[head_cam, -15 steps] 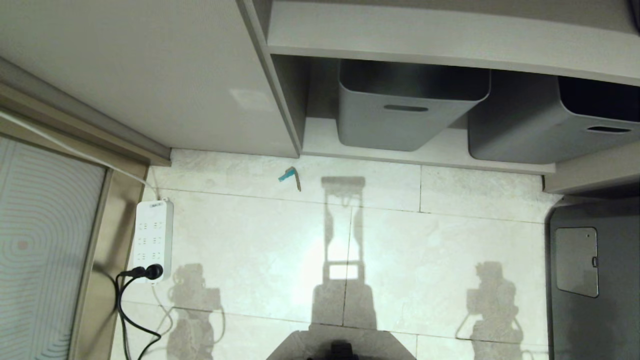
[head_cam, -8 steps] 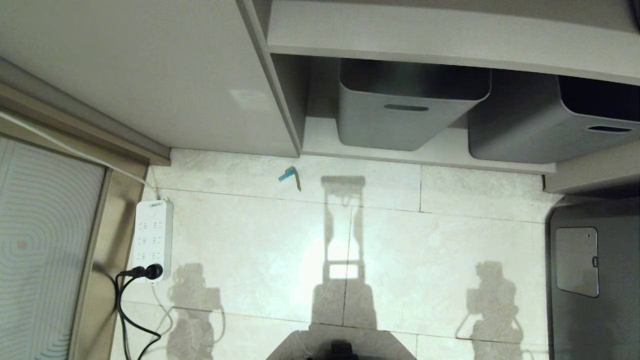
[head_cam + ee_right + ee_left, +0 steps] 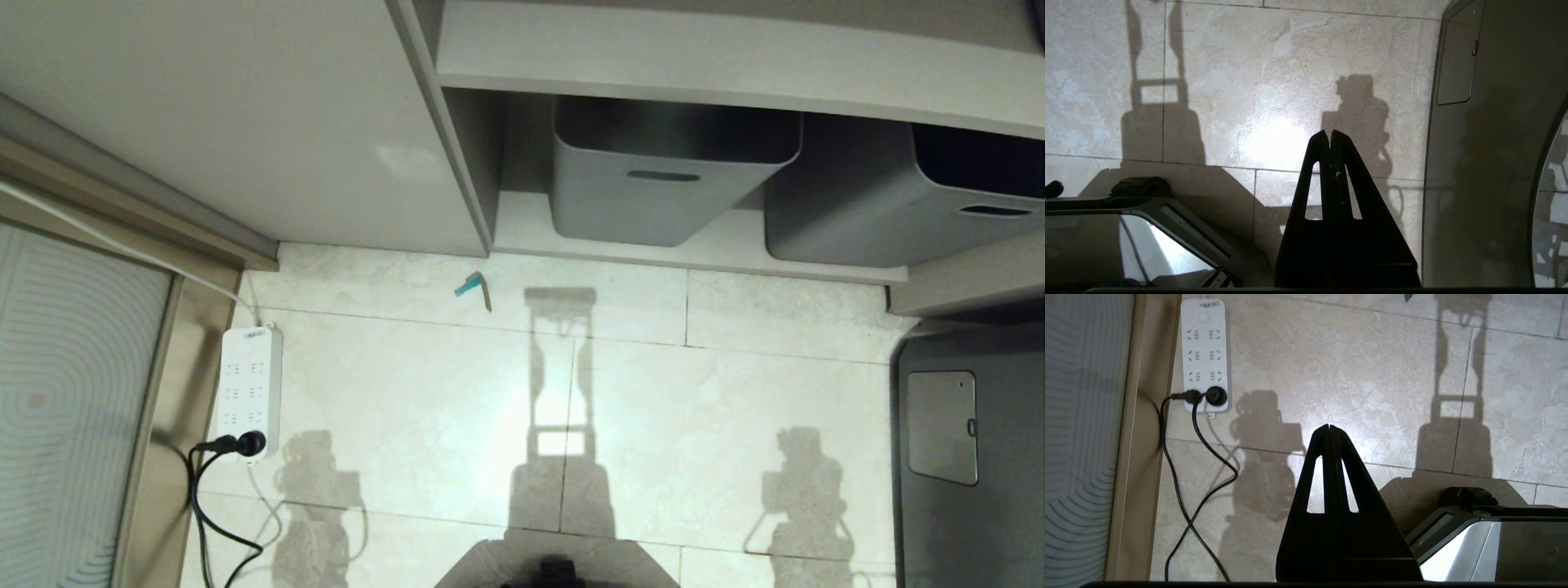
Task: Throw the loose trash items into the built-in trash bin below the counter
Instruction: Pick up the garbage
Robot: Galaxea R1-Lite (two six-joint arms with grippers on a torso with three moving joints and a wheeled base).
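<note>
**Item: one loose scrap on the kitchen floor, right arm idle**

Trash scrap (image 3: 474, 288): small piece of tan cardboard with turquoise paper. It lies on the pale tiled floor (image 3: 424, 408), near the foot of the beige cabinet panel (image 3: 245, 131), just left of the base of the open shelf bay. Only this scrap shows. Its turquoise tip also shows at the frame edge in the left wrist view (image 3: 1408, 297).

Built-in trash bin: the open grey tubs on the low shelf. Counter: not identifiable.

Grey trash tubs (image 3: 661, 175), (image 3: 922, 204): two, with slot handles, on the low shelf to the right of the scrap. The target.

Power strip (image 3: 251, 390): white, on the floor at left, well apart from the scrap, with two black plugs and trailing cable.

Left gripper (image 3: 1329, 428): jaws pressed together, holding nothing, hanging above the floor near the strip.

Right gripper (image 3: 1330, 134): jaws likewise together and empty, above bare tile beside a dark grey appliance (image 3: 971, 457).

Risks, as judged:
- The scrap is thin and flat, so closing fingers may slide it along the tile.
- It sits near the cabinet base, so a low reach may knock the panel.
- The cable could snag if the base drives left.

Markings: no legible brand or writing.
</note>
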